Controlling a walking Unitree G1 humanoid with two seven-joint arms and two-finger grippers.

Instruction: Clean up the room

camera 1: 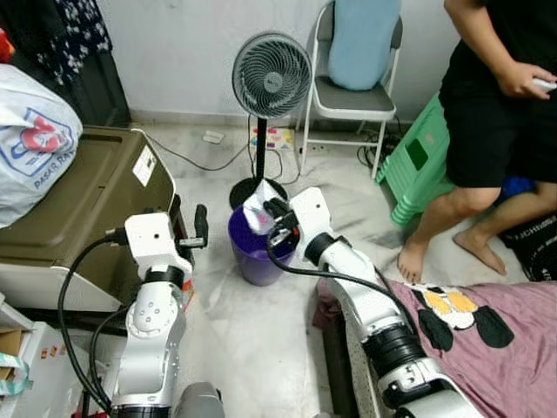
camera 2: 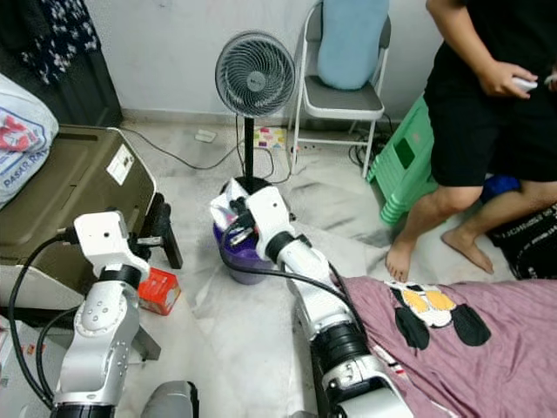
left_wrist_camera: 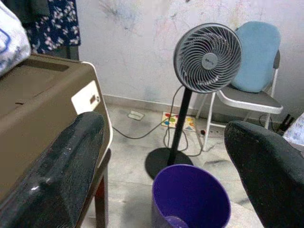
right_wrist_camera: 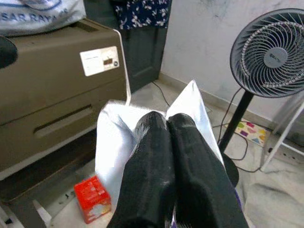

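Person: head cut off at upper right edge. Plastic bag: cropped at left edge. Purple bin: rim partly hidden behind right arm.

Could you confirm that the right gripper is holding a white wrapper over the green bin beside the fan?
Not quite: the bin is purple, not green, as the left eye view shows. The rest holds: the right gripper, jaws shut, holds a white wrapper over that bin, beside the fan.
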